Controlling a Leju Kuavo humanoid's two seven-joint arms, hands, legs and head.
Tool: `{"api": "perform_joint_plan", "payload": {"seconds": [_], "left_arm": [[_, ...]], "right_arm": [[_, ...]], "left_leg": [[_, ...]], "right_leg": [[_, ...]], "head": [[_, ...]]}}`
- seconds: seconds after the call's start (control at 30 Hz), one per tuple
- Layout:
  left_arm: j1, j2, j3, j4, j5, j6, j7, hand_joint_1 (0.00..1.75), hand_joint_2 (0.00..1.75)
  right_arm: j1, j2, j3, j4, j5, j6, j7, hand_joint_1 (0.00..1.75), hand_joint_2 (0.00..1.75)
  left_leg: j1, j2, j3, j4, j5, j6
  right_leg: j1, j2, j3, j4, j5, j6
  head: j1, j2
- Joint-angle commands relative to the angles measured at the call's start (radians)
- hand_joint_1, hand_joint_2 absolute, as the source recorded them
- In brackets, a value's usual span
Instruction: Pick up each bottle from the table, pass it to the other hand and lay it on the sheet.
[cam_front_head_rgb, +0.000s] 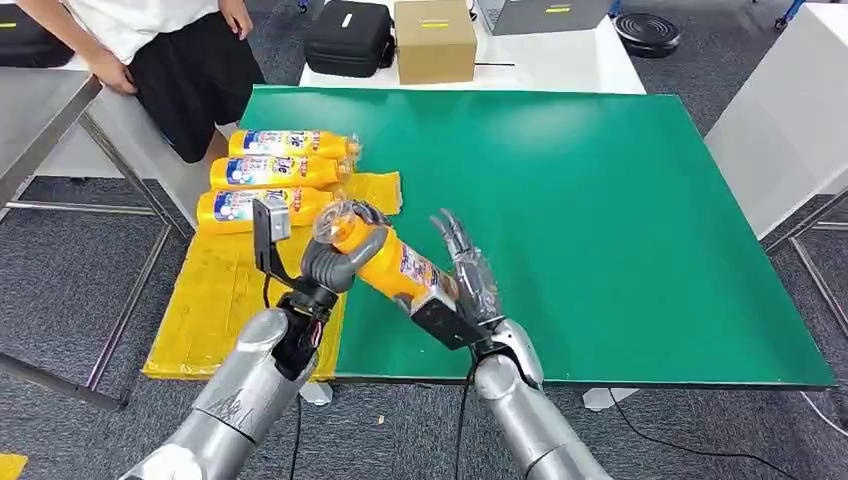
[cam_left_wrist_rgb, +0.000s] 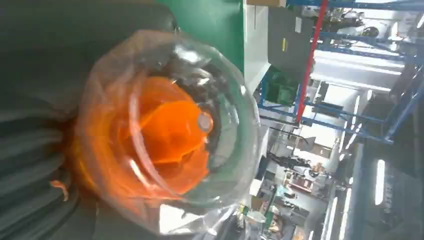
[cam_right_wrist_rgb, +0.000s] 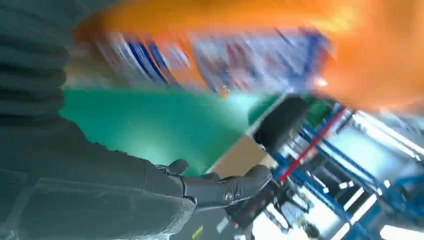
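Green desk (cam_front_head_rgb: 600, 200) ahead; we see our left robot hand (cam_front_head_rgb: 335, 262) grasping the orange bottle (cam_front_head_rgb: 385, 262) above its near edge, right robot hand (cam_front_head_rgb: 470, 275) released beside it, three bottles (cam_front_head_rgb: 280, 175) on the yellow sheet (cam_front_head_rgb: 215, 300)

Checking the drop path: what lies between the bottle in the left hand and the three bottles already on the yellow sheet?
In the head view, nothing separates the held bottle, gripped by the left hand, from the nearest laid bottle.
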Motion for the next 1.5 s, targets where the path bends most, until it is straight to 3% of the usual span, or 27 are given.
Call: {"api": "perform_joint_plan", "payload": {"seconds": [0.03,0.23,0.37,0.53,0.63,0.97,1.03,1.17,1.3,1.5], "left_arm": [[-0.024,0.014,-0.013,0.048,-0.002,0.015,0.006,1.75,1.75],[-0.057,0.024,0.0,0.1,-0.143,0.174,-0.074,1.75,1.75],[-0.068,0.022,0.012,0.119,-0.143,0.177,-0.074,1.75,1.75],[-0.089,0.034,0.082,0.165,-0.217,0.3,-0.127,1.75,1.75],[-0.078,0.064,0.138,0.089,-0.308,0.448,-0.187,1.75,1.75],[-0.059,0.061,0.165,0.041,-0.337,0.433,-0.156,1.75,1.75],[-0.057,0.071,0.177,0.016,-0.427,0.552,-0.203,1.75,1.75],[-0.023,0.12,0.173,-0.099,-0.676,0.68,-0.171,1.75,1.75],[0.049,0.13,0.143,-0.231,-0.948,0.758,-0.119,1.75,1.75],[0.116,0.149,0.016,-0.315,-1.299,0.724,0.011,1.75,1.75]], "right_arm": [[-0.006,-0.002,-0.044,-0.079,-0.052,-0.01,-0.03,0.0,0.0],[0.083,-0.036,0.009,-0.261,-0.102,0.059,-0.041,0.0,0.0],[0.088,-0.038,0.017,-0.282,-0.102,0.068,-0.032,0.0,0.0],[0.113,-0.049,0.02,-0.384,-0.157,0.08,-0.041,0.0,0.0],[0.101,-0.061,-0.005,-0.393,-0.209,0.09,-0.033,0.0,0.0],[0.095,-0.06,-0.011,-0.376,-0.218,0.096,-0.04,0.0,0.0],[0.093,-0.061,-0.022,-0.372,-0.223,0.089,-0.041,0.0,0.0],[0.076,-0.063,-0.065,-0.319,-0.229,0.092,-0.041,0.0,0.0],[0.074,-0.067,-0.1,-0.288,-0.229,0.096,-0.041,0.0,0.0],[0.131,-0.09,-0.143,-0.309,-0.219,0.092,-0.057,0.0,0.0]], "left_leg": [[0.0,0.0,0.002,0.0,-0.001,-0.001],[0.0,-0.001,0.002,-0.001,-0.001,-0.001],[0.001,0.0,0.004,0.0,-0.002,-0.002],[0.001,0.001,0.003,0.0,-0.002,-0.002],[0.001,0.001,0.002,0.0,-0.001,-0.001],[0.001,0.001,0.002,0.0,-0.001,-0.001],[0.001,0.001,0.002,0.0,-0.001,-0.001],[0.001,0.003,0.003,0.0,-0.002,-0.002],[0.001,0.002,0.003,-0.001,-0.001,-0.001],[0.001,-0.001,0.004,-0.001,-0.002,-0.001]], "right_leg": [[0.001,-0.001,0.002,0.0,-0.001,-0.001],[0.001,-0.001,0.002,0.0,-0.001,-0.001],[0.001,0.0,0.004,0.0,-0.002,-0.002],[0.001,0.0,0.003,0.0,-0.001,-0.001],[0.001,0.001,0.002,0.0,-0.001,-0.001],[0.001,0.001,0.002,0.0,-0.001,-0.001],[0.001,0.0,0.002,0.0,-0.001,-0.001],[0.001,0.002,0.003,0.0,-0.001,-0.001],[0.001,0.001,0.003,-0.001,-0.001,-0.001],[0.001,-0.001,0.005,-0.001,-0.002,-0.001]], "head": [[0.0,0.0],[0.0,0.0],[0.0,0.0],[0.0,0.0],[0.0,0.0],[0.0,0.0],[0.0,0.0],[0.0,0.0],[0.0,0.0],[0.0,0.0]]}}
